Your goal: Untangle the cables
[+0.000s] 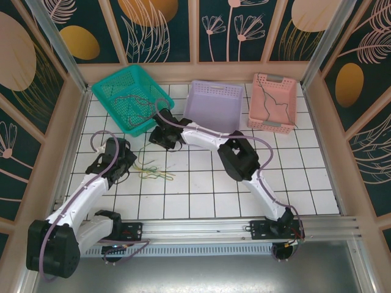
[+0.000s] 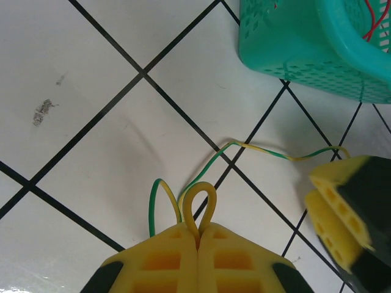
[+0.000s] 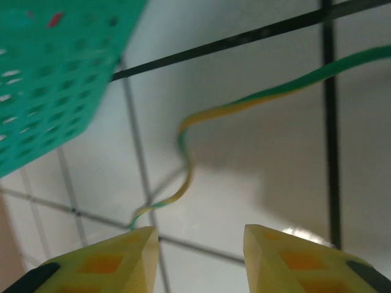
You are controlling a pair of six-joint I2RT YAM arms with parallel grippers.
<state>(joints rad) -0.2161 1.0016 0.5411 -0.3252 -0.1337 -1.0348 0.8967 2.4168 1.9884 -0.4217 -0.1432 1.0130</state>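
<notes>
The jaws of the left gripper (image 2: 197,235) are squeezed tight on a little loop of a yellow-and-green cable (image 2: 269,152). The jaws of the right gripper (image 3: 198,244) are wide apart and hold nothing. It hangs low over a yellow-and-green piece of cable, likely the same one, close to the green basket (image 2: 287,49). From above, a small bunch of thin cables (image 1: 154,172) lies on the table (image 1: 244,195) between the two arms, near the front of the green basket. More thin cables (image 1: 131,104) lie inside that basket, and one dark cable (image 1: 272,107) lies in the pink basket (image 1: 274,78). I think the step now is pulling one cable free of the bunch. Next, the right gripper should go down and close on the cable. Then both should pull apart gently, so nothing snags. The table is white tiles with black lines and has a small dark smudge (image 2: 44,112). A purple basket (image 1: 215,85) sits between the green and pink ones. Walls (image 1: 159,24) painted with flowers and leaves stand all around.
</notes>
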